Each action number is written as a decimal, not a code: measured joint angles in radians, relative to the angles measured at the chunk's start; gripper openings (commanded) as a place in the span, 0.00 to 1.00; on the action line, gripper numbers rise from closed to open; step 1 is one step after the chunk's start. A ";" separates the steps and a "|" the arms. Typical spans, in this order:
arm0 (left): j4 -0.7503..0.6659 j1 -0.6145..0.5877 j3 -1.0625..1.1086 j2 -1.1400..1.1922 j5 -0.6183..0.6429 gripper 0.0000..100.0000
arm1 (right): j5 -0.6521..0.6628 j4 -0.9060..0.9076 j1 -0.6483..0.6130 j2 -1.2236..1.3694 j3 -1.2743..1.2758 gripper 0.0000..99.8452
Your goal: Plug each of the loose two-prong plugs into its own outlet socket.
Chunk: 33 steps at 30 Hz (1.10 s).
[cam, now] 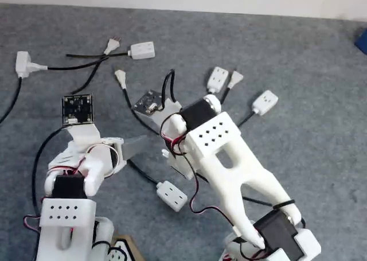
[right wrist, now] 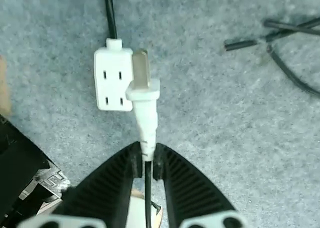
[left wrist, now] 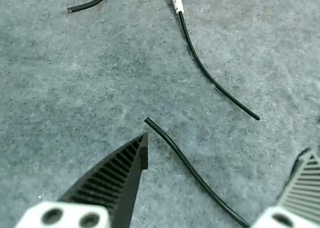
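White plug (right wrist: 142, 95) is held in the air, its prongs overlapping the edge of a white outlet socket (right wrist: 112, 80) in the view, not seated in any slot. Right gripper (right wrist: 145, 155) is pinching the plug's neck, fingers nearly closed around it. Left gripper (left wrist: 227, 143) is hanging wide apart low over the grey carpet (left wrist: 75, 77), gripping nothing. A black cable (left wrist: 170, 143) is lying between its fingers. Farther off, a spare socket (cam: 142, 50) and a loose plug (cam: 120, 76) are lying apart.

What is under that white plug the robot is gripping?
A white outlet socket lies on the grey carpet beneath the two-prong plug held by the right end effector. The prongs cover one edge of the socket.
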 measured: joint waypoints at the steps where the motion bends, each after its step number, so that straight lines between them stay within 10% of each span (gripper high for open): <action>1: -0.002 0.000 0.000 0.000 0.000 0.43 | 0.000 0.003 0.000 0.000 0.000 0.01; 33: -0.015 0.245 0.072 -0.011 -0.025 0.43 | -0.046 0.023 -0.074 0.000 -0.133 0.01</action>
